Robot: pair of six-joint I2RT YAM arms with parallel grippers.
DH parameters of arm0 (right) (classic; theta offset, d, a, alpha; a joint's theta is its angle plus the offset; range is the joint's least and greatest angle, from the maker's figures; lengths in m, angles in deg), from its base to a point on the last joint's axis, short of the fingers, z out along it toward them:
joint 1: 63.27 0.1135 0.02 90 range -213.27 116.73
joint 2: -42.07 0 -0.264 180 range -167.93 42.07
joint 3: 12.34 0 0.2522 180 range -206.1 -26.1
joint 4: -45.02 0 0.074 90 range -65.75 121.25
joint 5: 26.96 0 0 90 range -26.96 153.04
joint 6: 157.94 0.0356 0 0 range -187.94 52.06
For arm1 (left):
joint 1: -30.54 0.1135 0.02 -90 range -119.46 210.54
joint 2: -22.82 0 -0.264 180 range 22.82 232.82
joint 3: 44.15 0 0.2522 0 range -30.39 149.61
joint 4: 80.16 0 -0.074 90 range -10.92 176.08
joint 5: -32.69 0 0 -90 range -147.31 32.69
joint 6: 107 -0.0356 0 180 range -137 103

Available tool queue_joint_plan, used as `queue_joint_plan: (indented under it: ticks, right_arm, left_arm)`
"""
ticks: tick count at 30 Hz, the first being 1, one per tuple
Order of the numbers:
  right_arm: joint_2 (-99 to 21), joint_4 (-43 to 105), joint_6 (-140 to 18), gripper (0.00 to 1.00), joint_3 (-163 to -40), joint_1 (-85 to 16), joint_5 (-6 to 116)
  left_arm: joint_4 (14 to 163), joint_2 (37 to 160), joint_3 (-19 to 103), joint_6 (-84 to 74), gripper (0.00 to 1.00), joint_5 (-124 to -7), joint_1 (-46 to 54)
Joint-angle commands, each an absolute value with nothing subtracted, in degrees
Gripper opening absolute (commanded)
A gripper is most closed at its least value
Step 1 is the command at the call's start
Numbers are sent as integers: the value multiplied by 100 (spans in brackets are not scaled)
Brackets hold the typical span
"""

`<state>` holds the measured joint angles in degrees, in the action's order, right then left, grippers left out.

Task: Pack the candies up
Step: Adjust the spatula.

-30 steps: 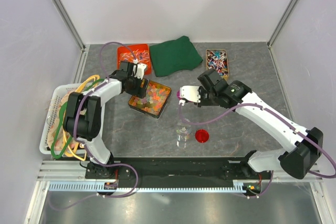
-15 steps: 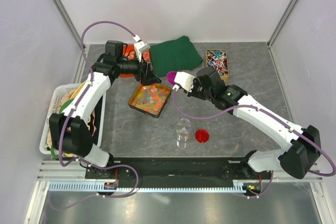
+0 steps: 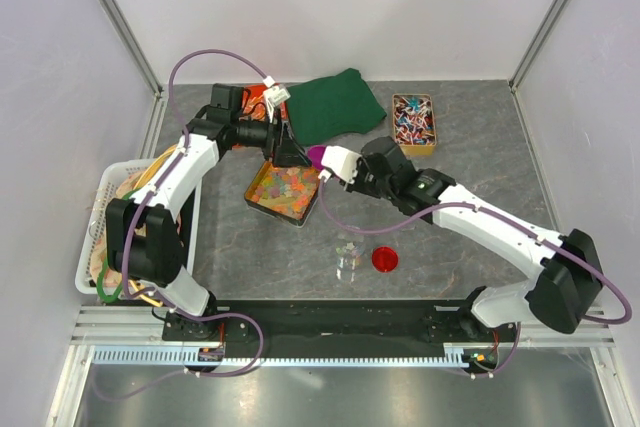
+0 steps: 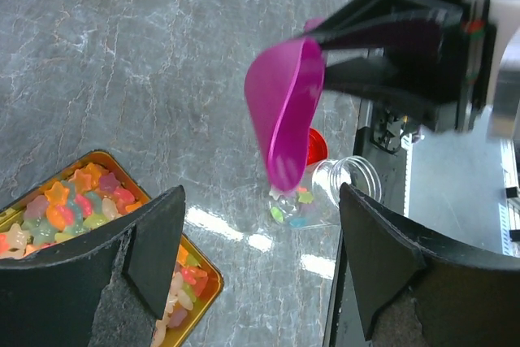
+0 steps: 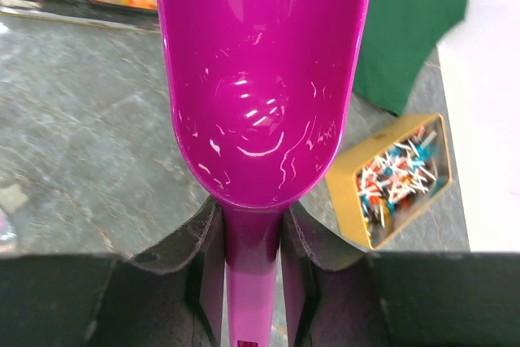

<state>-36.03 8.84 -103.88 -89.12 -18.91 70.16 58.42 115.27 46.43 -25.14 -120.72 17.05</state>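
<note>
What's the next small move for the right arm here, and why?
Probably bring the scoop held by the right gripper between the left gripper's open fingers, to hand it over: the scoop is empty, it hangs by the open left gripper, and the jar holds only a few pieces.
</note>
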Motion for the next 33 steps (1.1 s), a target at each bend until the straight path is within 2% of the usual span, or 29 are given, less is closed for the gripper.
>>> queue_joint_plan:
  ticks: [1, 4, 8, 13, 20, 28, 33]
  right_arm:
    - [-3782, 1236, -10318, 0, -8973, -1582, 7288]
    - [-3852, 1332, -10318, 0, -9034, -1423, 7429]
    - [-3852, 1420, -10292, 0, -9140, -1353, 7508]
    - [-3852, 1473, -10388, 0, -9175, -1344, 7658]
    - [-3826, 1596, -10406, 0, -9166, -1326, 7597]
    - [-3957, 1579, -10503, 0, -9281, -1160, 7623]
    - [-3940, 1614, -10468, 0, -9281, -1142, 7596]
  left_arm:
    - [6156, 11441, 4616, -2210, 83, -12235, 1622]
    - [6200, 11467, 4581, -2201, 80, -12156, 1569]
    - [6244, 11493, 4511, -2209, 67, -12147, 1543]
    - [6253, 11493, 4397, -2271, 67, -12164, 1534]
    - [6262, 11599, 4353, -2297, 55, -12226, 1499]
    - [6271, 11660, 4353, -2306, 53, -12138, 1446]
    - [6270, 11704, 4326, -2324, 42, -12103, 1437]
